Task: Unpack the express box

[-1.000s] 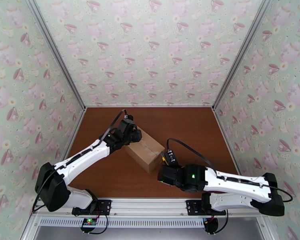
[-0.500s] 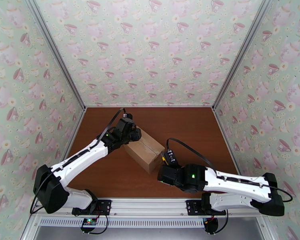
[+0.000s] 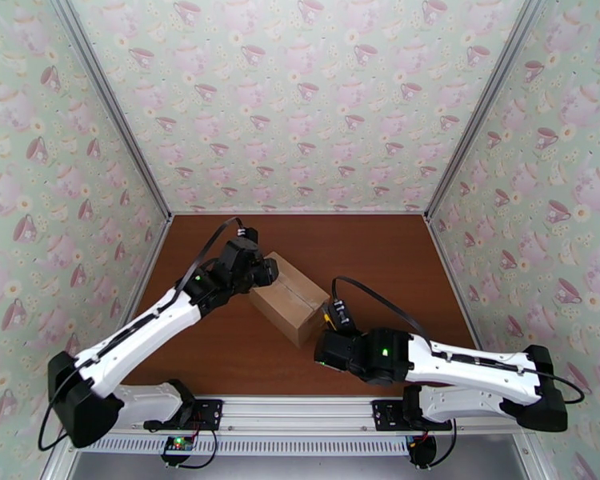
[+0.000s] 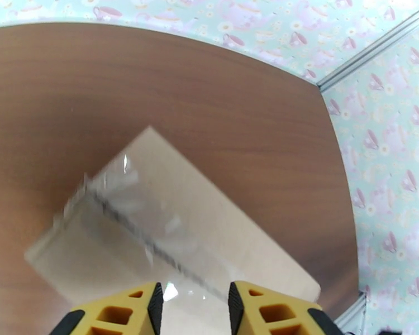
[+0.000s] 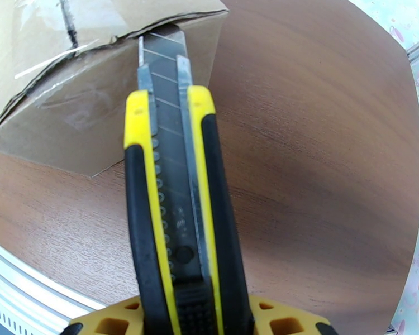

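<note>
One surface: brown wood-grain table, bare apart from the box, filling the lower middle of the top view
Room: three walls papered pale green with pink teapots and teacups; silver metal posts run up the two rear corners
Near edge: metal rail along the bottom of the top view, both arm bases bolted to it
Express box: centre of the table, set at a slant to the rail, flaps down
Tape strip: clear and glossy, laid over the dark seam on the box's top; blurred in the left wrist view
Left gripper: over the box's upper-left end in the top view, above the tape; jaws spread, nothing between them; contact with the cardboard cannot be told
Right gripper: lower right of the box in the top view, jaws clamped on the utility knife
Utility knife: yellow and black handle, runs up the middle of the right wrist view
Blade: slid out, its tip at the box's right-hand end just under the top edge; whether it has entered the cardboard cannot be told
Cables: a black one loops above the left wrist, another arcs over the right forearm
In the way: the left wrist covers the box's upper-left corner in the top view
</note>
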Robot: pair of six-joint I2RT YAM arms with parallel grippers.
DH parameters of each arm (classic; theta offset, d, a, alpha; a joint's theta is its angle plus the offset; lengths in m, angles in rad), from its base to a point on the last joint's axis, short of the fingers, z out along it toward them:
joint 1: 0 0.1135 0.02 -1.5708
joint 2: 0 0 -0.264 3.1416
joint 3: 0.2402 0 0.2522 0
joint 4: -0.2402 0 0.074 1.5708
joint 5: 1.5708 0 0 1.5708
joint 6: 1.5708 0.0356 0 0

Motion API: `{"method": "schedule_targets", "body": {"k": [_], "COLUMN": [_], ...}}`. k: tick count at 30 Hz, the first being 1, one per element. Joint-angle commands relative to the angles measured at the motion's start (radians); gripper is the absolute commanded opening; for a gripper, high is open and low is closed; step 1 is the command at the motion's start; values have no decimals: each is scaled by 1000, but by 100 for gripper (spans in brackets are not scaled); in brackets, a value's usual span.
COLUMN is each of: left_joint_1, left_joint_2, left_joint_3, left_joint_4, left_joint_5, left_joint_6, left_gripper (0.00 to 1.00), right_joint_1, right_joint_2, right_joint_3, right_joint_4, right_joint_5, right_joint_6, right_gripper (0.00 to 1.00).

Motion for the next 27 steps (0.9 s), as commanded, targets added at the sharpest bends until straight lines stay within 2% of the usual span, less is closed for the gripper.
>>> {"method": "schedule_targets", "body": {"k": [1,8,15,27], "left_joint_1": [-32,-144,-276,-321], "left_joint_2": [-75,-183,-121,42], "left_joint_3": [-81,-259,-328,-286], "left_joint_4": [-111,-143,9,165], "left_joint_5": [4,14,11,-2], "left_joint_6": [-80,-220,-324,-327], "left_gripper": [36,32,32,32], "right_joint_1": [9,8,9,9], "right_joint_2": [8,9,23,33], "right_joint_3": [31,33,40,54], "right_joint_4": [-5,5,12,26], "right_joint_5": [26,24,18,6], "right_joint_6": [-19,-22,-31,-51], "right_gripper": [0,0,0,0]}}
